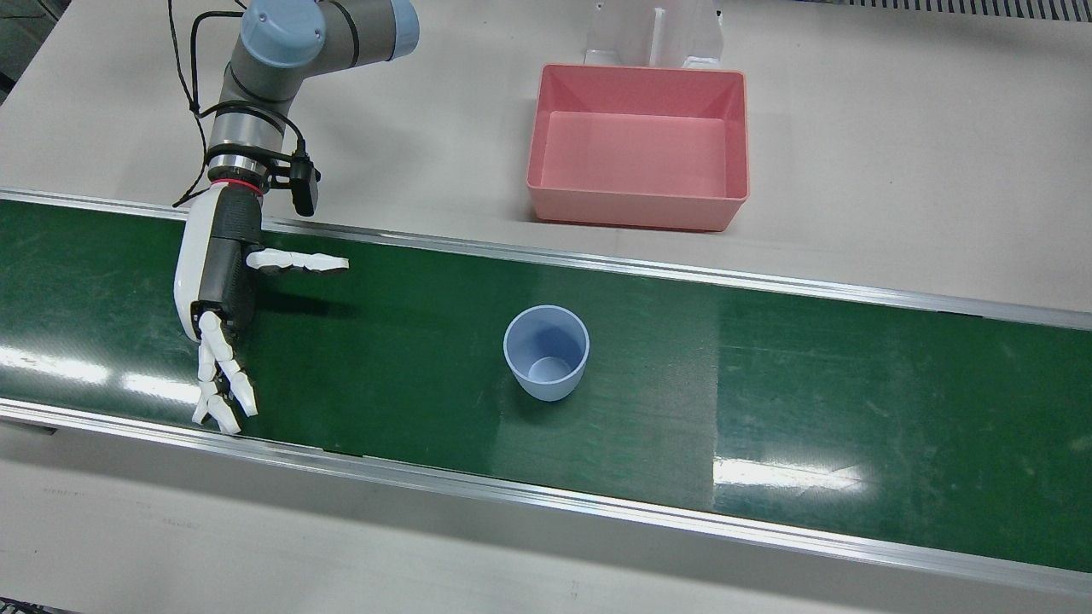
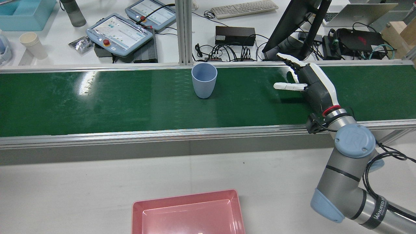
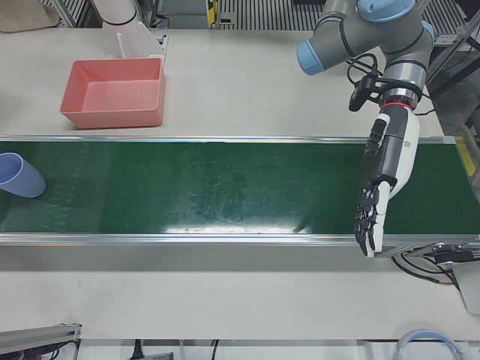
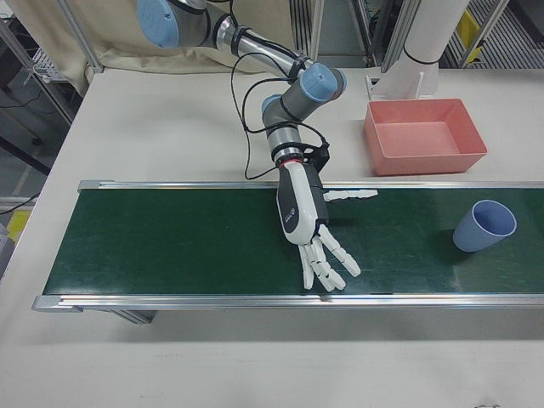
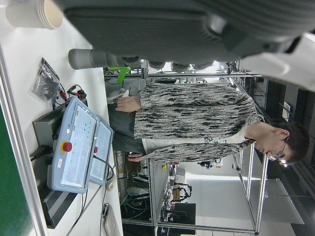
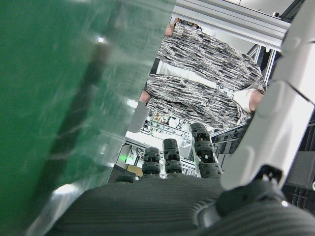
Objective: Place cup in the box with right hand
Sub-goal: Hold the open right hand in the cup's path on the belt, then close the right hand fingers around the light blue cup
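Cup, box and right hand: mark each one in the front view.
cup (image 1: 547, 367): front view, on its inner wall just above the bottom.
box (image 1: 638, 155): front view, on its bare pink floor.
right hand (image 1: 218, 281): front view, on the dark palm section, fingers spread apart.

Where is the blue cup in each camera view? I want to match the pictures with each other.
Front view: cup upright, mid-belt, below the pink box.
Rear view: cup near the belt's far edge, centre.
Left-front view: cup at the left edge, on the belt.
Right-front view: cup at the right, on the belt.
Left hand view: not in it.
Right hand view: not in it.
Shared landmark: the green belt.
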`<state>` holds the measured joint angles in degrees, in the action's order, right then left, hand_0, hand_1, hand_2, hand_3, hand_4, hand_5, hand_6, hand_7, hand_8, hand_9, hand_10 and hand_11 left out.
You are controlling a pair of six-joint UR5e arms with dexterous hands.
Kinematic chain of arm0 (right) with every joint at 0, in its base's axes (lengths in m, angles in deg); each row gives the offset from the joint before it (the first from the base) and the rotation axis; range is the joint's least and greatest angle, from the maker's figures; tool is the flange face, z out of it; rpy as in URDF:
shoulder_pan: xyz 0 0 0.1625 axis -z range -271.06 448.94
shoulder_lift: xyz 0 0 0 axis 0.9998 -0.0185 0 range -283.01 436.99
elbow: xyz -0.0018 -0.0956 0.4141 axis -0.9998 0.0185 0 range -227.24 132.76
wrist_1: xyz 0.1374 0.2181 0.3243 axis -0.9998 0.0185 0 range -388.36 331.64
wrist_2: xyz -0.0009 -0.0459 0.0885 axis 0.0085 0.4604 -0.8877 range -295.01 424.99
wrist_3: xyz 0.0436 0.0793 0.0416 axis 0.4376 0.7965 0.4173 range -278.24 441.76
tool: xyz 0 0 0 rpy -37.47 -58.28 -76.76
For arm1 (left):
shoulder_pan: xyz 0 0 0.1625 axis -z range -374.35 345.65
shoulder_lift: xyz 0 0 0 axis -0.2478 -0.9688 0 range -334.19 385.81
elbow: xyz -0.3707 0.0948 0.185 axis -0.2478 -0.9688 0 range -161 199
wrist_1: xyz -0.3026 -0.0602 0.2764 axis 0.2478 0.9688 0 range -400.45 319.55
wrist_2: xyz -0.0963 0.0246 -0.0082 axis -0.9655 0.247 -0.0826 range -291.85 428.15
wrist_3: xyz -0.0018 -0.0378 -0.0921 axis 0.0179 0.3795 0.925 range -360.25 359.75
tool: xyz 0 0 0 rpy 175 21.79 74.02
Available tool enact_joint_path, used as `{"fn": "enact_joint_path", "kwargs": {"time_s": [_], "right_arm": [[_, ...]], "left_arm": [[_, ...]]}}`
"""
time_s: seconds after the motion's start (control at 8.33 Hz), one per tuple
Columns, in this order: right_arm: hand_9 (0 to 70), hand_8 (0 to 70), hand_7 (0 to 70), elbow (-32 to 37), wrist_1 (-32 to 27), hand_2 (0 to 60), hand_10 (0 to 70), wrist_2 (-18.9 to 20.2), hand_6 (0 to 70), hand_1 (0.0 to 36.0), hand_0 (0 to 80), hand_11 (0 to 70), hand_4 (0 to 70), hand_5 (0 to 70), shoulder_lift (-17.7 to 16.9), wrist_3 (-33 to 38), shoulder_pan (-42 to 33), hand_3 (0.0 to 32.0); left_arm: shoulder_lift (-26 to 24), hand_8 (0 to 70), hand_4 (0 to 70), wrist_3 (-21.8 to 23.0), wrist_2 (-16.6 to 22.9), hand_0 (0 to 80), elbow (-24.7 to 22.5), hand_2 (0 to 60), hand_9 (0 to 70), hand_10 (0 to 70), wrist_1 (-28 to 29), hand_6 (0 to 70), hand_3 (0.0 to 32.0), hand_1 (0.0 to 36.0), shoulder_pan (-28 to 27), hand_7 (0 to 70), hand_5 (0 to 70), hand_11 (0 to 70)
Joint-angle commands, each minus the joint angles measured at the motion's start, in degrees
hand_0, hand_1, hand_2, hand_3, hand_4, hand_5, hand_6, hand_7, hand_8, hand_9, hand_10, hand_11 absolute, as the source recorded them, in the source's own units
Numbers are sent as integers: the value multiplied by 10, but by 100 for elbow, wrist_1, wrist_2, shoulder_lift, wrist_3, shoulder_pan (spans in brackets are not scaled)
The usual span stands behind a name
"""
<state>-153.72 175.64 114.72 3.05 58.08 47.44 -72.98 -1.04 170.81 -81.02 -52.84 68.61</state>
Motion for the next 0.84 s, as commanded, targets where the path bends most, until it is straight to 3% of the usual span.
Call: {"fn": "enact_joint_path", "kwargs": {"time_s": [0.0, 0.72], "right_arm": [[129, 72, 213, -13, 18, 46, 0, 29, 58, 124, 460, 0, 0, 44, 11, -40, 98, 0], [133, 73, 233, 5, 18, 56, 0, 20, 63, 128, 461, 0, 0, 42, 46, -110, 125, 0]], "left_arm": [[0, 0, 0, 0, 0, 0, 0, 0, 0, 0, 8, 0, 0, 0, 1, 0, 0, 0], [0, 0, 0, 0, 0, 0, 0, 0, 0, 0, 8, 0, 0, 0, -7, 0, 0, 0]]}}
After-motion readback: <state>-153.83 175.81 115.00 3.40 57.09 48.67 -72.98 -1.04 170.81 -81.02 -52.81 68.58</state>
